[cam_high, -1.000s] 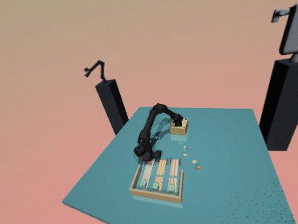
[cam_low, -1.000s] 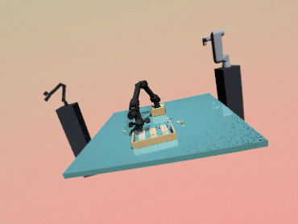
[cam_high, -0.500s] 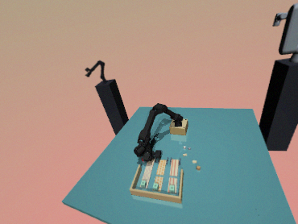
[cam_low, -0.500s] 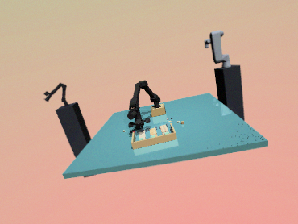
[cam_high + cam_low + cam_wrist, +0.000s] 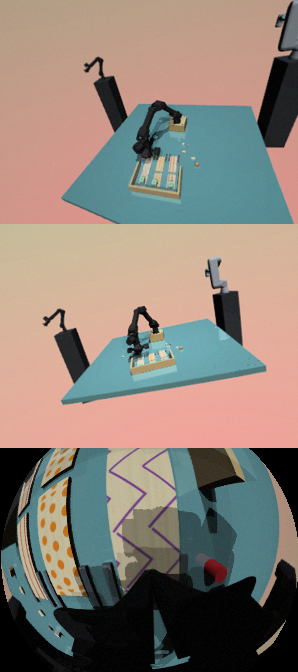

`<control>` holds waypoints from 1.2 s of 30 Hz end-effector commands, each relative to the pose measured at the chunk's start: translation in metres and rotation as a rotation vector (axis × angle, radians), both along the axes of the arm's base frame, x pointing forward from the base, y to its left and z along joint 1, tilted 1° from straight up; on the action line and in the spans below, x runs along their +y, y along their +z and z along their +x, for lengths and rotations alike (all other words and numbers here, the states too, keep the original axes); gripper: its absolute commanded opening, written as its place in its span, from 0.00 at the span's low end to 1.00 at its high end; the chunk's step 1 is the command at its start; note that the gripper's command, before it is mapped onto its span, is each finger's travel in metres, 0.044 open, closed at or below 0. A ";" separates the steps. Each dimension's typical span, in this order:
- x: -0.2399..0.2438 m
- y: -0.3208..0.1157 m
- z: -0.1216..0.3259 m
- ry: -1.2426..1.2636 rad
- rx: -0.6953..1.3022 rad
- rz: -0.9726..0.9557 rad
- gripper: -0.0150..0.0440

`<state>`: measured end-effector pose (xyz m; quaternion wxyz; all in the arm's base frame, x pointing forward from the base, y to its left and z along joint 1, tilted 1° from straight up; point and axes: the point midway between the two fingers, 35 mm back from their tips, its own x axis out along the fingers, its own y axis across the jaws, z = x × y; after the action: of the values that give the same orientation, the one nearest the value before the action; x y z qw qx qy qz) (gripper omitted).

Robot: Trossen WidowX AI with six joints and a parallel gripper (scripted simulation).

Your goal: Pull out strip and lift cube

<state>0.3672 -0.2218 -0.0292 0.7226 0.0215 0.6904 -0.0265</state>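
My gripper (image 5: 149, 573) is shut and empty, low over the arm-side end of the purple zigzag strip (image 5: 146, 166) (image 5: 142, 478). That strip shows no break where it is visible; its near end is hidden under the fingers. The orange-dotted strip (image 5: 160, 164) (image 5: 54, 540) and the red-striped strip (image 5: 173, 164) (image 5: 31, 555) each lie in two pieces with a gap. Pale green cubes stand at the far ends: one cube (image 5: 142, 180) on the zigzag strip, one (image 5: 155, 183) on the dotted, one (image 5: 171, 184) on the striped. Their labels are unreadable.
A wooden tray (image 5: 155, 192) (image 5: 153, 367) walls the strips on three sides. A red cylinder (image 5: 216, 571) lies right of the zigzag strip in the wrist view. Dark upright posts (image 5: 91, 584) stand between strips. Small blocks (image 5: 196, 164) lie beside the tray. The arm's wooden base (image 5: 177, 126) is behind.
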 end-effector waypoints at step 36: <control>0.002 -0.008 -0.037 0.005 0.009 -0.001 0.25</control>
<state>0.3419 -0.2200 -0.0310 0.7277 0.0166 0.6852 -0.0268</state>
